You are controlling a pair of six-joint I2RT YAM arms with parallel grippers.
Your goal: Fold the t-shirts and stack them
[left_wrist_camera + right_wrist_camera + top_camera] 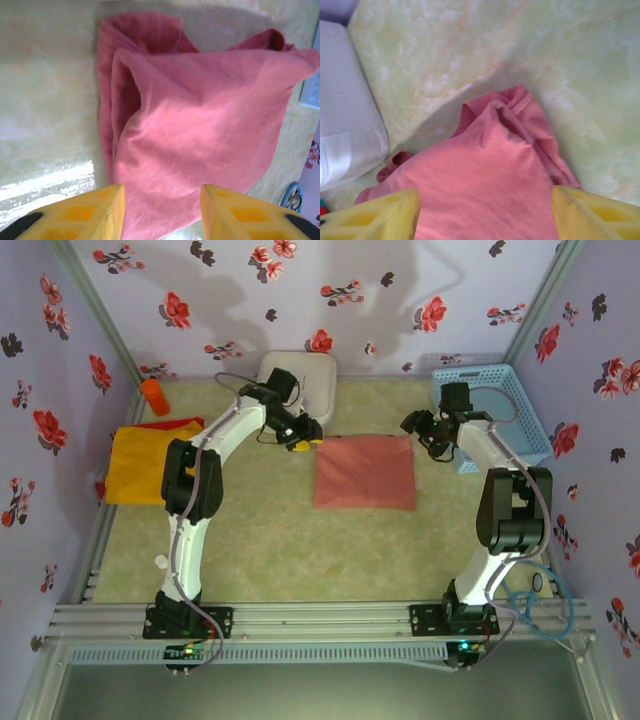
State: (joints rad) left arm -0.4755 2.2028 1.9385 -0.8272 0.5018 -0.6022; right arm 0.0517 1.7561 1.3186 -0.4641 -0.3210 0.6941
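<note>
1 pale green table (260,550) is covered at its middle by the salmon-pink t-shirt (365,472), which is laid flat in a folded rectangle. At the left edge the yellow-orange t-shirt (138,465) is folded flat, with a red t-shirt (172,424) showing at its far edge. The light blue basket (520,410) is set in the far right corner and is partly hidden by the right arm; its contents cannot be told. The white box (318,375) is placed against the back wall, its inside hidden. The left gripper (299,442) is held released by the pink shirt's far left corner. The right gripper (425,435) is spread wide by the far right corner, and nothing is grasped by either.
</note>
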